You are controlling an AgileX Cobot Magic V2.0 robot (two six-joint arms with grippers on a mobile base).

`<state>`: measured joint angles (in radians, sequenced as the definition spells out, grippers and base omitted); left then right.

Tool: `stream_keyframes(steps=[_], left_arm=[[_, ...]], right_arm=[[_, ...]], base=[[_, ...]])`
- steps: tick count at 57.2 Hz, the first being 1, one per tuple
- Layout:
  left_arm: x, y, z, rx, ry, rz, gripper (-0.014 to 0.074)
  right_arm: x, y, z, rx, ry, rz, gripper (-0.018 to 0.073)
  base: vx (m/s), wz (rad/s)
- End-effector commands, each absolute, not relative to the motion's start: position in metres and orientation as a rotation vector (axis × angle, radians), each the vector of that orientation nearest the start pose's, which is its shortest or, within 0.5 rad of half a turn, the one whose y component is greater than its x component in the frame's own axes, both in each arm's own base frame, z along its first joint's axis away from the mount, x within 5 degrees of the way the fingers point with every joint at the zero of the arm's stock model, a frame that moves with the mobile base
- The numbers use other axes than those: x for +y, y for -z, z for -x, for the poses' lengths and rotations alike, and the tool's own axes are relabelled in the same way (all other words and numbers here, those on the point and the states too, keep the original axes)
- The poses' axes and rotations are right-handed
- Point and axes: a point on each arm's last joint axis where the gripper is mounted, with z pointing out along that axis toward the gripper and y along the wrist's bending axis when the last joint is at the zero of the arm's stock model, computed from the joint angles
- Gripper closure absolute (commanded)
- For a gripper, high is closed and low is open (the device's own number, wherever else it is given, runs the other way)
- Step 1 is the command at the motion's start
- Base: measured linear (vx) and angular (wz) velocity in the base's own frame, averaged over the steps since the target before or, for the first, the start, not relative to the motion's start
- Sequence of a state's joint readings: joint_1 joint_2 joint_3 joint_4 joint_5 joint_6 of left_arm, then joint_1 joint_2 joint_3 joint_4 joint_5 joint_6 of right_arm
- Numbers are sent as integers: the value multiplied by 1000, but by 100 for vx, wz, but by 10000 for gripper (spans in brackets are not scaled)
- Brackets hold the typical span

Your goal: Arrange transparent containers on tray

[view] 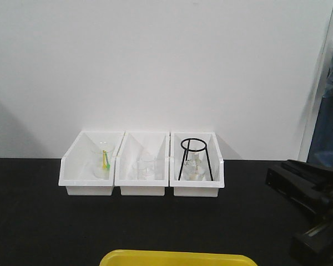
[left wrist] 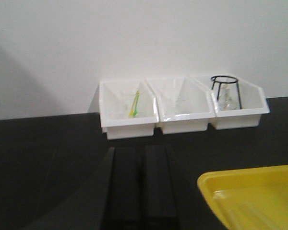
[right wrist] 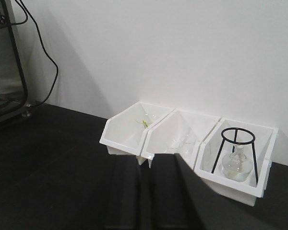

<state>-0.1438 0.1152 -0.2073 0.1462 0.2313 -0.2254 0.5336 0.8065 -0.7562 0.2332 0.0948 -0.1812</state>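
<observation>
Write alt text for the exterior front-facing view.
Three white plastic bins stand in a row on a black table against a white wall, holding clear glassware; the right one also holds a black wire tripod stand. A bright yellow tray's rim shows at the bottom edge, a black robot arm at right.

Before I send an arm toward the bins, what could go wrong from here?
1. The glassware in the middle bin is clear on white and hard to make out, so a grasp may miss or tip it.
2. The black ring stand straddles a flask in the right bin; reaching in could snag it.
3. Only an edge of the yellow tray shows in front, so placement there is hard to judge.
</observation>
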Motion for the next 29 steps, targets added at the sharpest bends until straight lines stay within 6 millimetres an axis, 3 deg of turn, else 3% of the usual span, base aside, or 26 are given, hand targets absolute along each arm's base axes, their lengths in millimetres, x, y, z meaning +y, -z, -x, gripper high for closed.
stream_keyframes(steps=[1, 16, 29], left_arm=[[-2, -246, -52, 1525, 128, 27, 605], [-1, -186, -57, 1599, 118, 90, 605], [-1, -182, -57, 1647, 124, 107, 605]], right_arm=[[86, -398, -146, 1481, -457, 375, 382], [86, -398, -146, 1484, -457, 376, 382], [86, -398, -146, 1481, -458, 376, 382]], base=[[0, 0], [0, 0], [0, 0]])
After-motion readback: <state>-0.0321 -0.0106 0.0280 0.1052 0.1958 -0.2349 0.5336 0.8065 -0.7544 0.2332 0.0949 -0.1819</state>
